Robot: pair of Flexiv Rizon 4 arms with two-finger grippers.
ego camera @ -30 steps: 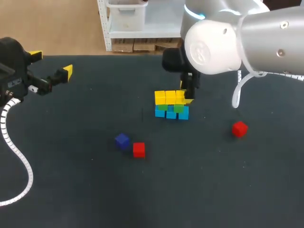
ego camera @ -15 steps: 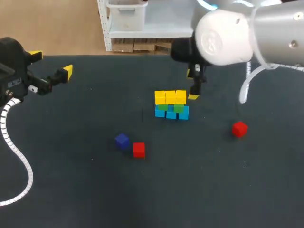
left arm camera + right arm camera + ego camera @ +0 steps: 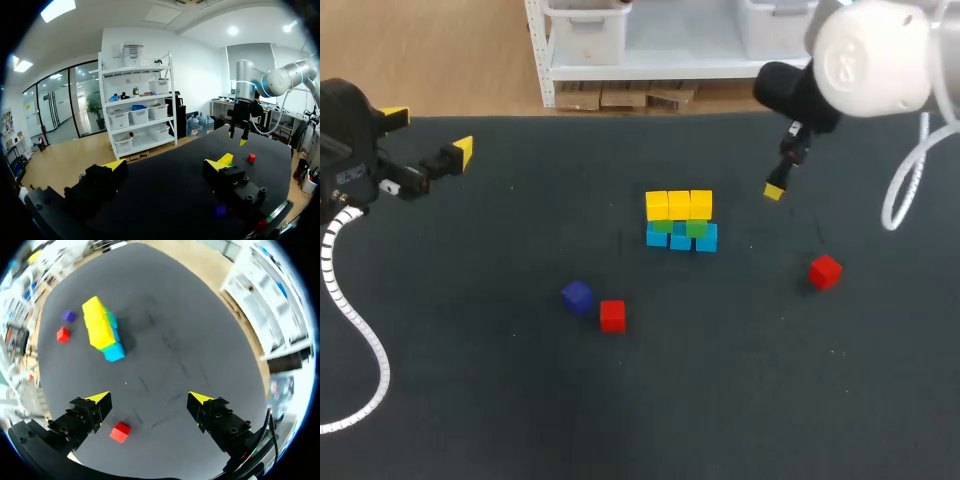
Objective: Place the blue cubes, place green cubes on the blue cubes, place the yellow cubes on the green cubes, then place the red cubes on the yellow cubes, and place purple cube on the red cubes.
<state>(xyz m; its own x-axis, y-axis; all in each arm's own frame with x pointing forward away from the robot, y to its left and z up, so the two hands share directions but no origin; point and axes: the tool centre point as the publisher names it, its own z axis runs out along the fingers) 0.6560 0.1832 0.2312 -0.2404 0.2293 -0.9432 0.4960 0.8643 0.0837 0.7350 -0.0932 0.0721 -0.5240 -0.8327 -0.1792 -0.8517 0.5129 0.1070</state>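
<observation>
Fingers of the right gripper [image 3: 149,398] are standing spread and holding nothing, hovering above the surface [image 3: 470,400] to the right of the stack, near one loose red cube [image 3: 824,271]. Fingers of the left gripper [image 3: 167,163] are likewise gaping wide and empty, hanging over the surface's far left edge, well apart from every cube. The stack is standing mid-surface: a row of blue cubes [image 3: 680,241] is bearing green cubes [image 3: 695,228], which are bearing a row of three yellow cubes [image 3: 679,204]. Three of the five layers are therefore appearing complete. The red layer is not yet being built: the second red cube [image 3: 611,315] is lying nearer the front, just beside the purple cube [image 3: 577,296], both resting on the surface. Judging from this layout, the right arm is sitting best placed for the nearer red cube, and the purple cube is coming last, atop the reds.
</observation>
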